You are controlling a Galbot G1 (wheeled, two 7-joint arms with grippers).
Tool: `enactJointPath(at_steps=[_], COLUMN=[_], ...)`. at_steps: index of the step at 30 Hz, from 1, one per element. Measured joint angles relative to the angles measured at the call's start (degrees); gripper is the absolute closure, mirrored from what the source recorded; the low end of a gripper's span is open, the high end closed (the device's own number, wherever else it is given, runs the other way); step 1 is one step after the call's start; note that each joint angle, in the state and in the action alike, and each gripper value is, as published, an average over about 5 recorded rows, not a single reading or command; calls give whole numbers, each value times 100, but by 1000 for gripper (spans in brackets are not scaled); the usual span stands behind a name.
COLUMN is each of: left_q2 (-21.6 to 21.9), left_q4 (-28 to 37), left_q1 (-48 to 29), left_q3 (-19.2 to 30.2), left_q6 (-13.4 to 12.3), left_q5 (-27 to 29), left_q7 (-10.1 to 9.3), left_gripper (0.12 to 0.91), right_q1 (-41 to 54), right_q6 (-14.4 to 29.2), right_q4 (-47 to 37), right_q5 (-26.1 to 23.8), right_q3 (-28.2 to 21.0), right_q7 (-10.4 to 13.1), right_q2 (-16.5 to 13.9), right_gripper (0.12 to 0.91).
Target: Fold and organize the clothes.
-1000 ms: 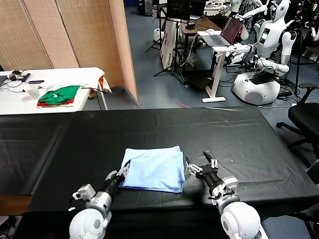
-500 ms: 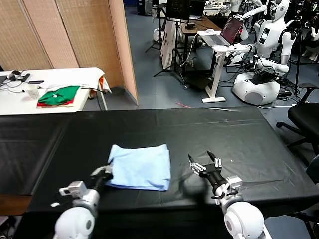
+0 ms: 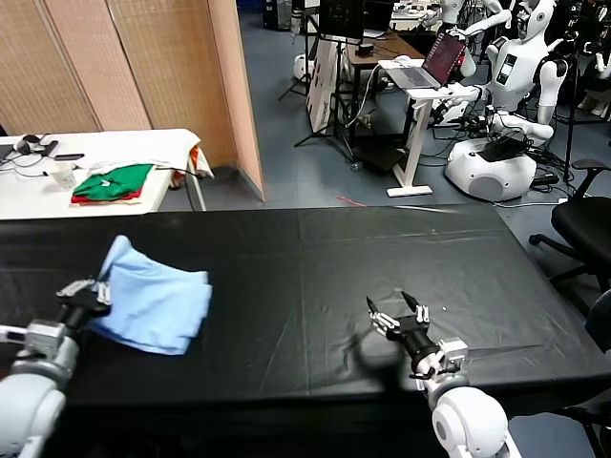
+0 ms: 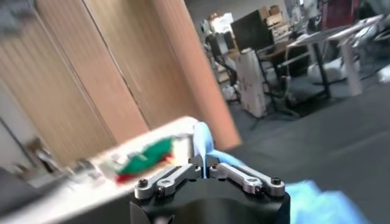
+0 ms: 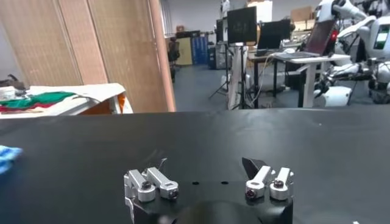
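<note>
The folded pale sky-blue T-shirt lies at the left of the black table, one edge lifted. My left gripper is shut on that near left edge; in the left wrist view the blue cloth rises from between the closed jaws of the left gripper. My right gripper is open and empty, low over the table at the front right, far from the shirt. It also shows in the right wrist view, where a bit of the shirt appears at the edge.
The black table spans the foreground. A white side table at back left holds folded green and red garments. A wooden partition, desks, robots and a chair stand beyond.
My left gripper has dragged the folded shirt from the front centre to the left side of the table. My right gripper stayed open at the front right.
</note>
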Motion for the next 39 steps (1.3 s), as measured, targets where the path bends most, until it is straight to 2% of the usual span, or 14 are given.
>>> enactJointPath(at_steps=[5,11,17,22,25,29,30,34,36,39], left_q2=[-230,-1179,-2348,-2938,-3077,-3092,-3080,-3010,-2961,-2881], left_q4=[-463,-594,-217,60,135,115,95,-11,-52,-89], left_q1=[9,-90,-324,-396,-375,-362,-364,-363,-350,-306], left_q3=[105,1032,2105,2649,2776,2806,2795,2684,2592,2426], left_q6=[221,402,405,329,205,-35,-106,-415,-530,-614], left_q5=[135,-71,544,954,1156,1128,1090,1051,1075,1105], left_q7=[-146,-364,-286,-118,30,164,181,195,179,137], left_gripper=[864,864,864,855,750,507,431,208,148,126], right_q1=[-22,-44,-7,109,218,398,446,660,782,989], right_q6=[7,4,-73,-376,-673,-1087,-1165,-1376,-1439,-1481], right_q4=[-29,-19,34,48,92,135,131,59,-11,-160], right_q5=[-46,-80,45,509,937,1558,1700,2174,2358,2536], right_q3=[-50,-55,-84,-200,-358,-666,-752,-1133,-1352,-1709], right_q7=[1,2,3,18,104,262,299,459,535,588], right_q2=[33,39,-7,-129,-253,-374,-382,-351,-306,-200], right_gripper=[118,118,118,118,118,118,118,118,118,118])
